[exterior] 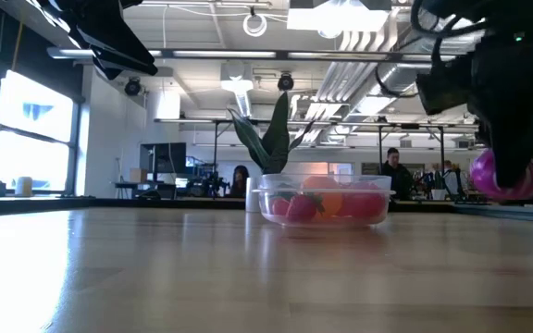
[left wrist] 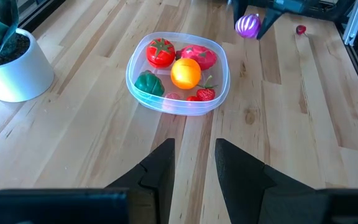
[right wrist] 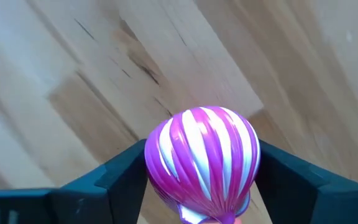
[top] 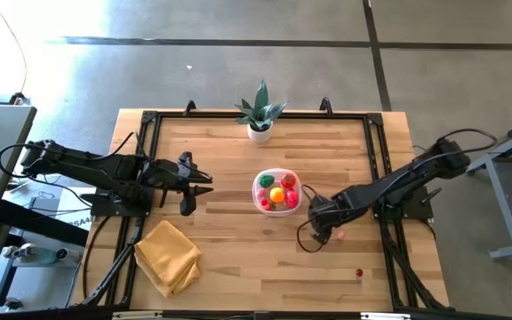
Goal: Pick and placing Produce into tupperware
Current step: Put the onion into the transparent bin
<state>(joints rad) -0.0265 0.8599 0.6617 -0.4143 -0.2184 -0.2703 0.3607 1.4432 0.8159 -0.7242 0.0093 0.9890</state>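
The clear tupperware (top: 276,191) sits mid-table and holds a red tomato (left wrist: 160,52), another red piece (left wrist: 199,56), an orange one (left wrist: 186,73), a green pepper (left wrist: 148,83) and a strawberry (left wrist: 205,94). My right gripper (top: 330,228) hovers just right of and nearer than the tub, shut on a magenta, white-striped piece (right wrist: 201,158). A small red piece (top: 359,273) lies toward the near right corner. My left gripper (left wrist: 194,168) is mostly shut and waits left of the tub, fingers pointing at it. My right gripper pinches the magenta striped piece between its two fingers, one finger (right wrist: 120,177) on each opposite side of its round body (right wrist: 160,155). The fingers come from above, pointing down. The piece (exterior: 500,176) is lifted clear of the table.
A potted green plant in a white pot (top: 260,130) stands at the far edge behind the tub. A folded yellow cloth (top: 167,256) lies near the left near corner. Bare wood lies between the tub and the near edge. People show in the room beyond the table.
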